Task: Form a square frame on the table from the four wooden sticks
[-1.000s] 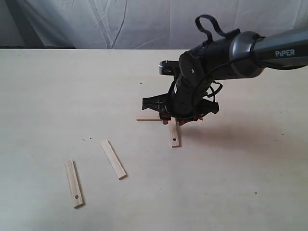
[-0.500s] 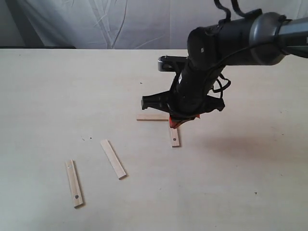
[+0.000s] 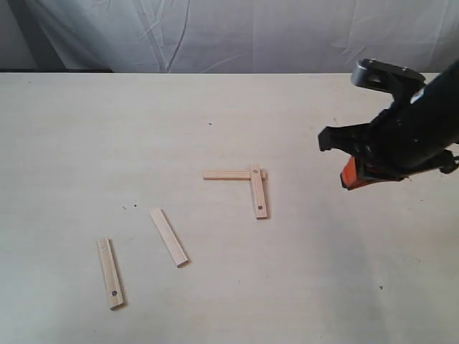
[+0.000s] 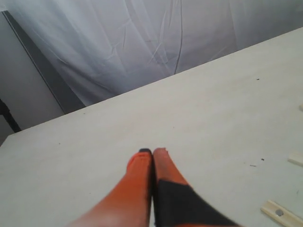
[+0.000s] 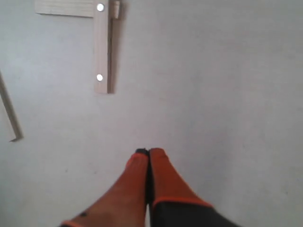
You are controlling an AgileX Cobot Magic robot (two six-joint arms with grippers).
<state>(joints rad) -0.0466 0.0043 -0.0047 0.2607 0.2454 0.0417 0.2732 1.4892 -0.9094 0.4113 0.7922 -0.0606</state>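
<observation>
Two of the four wooden sticks form an L on the table: a plain stick with a holed stick laid across its right end. The right wrist view shows this holed stick and plain stick too. Another plain stick and a second holed stick lie apart at the front left. My right gripper hangs to the right of the L, shut and empty. My left gripper is shut on nothing and is outside the exterior view. No square frame is visible.
A white cloth backdrop runs behind the table's far edge. In the left wrist view a holed stick and the end of another stick lie off to one side of the fingers. A thin stick edge shows in the right wrist view.
My right gripper rose from over the holed stick at the L's corner and swung away to the right. The holed stick stays lying across the plain stick's end.
</observation>
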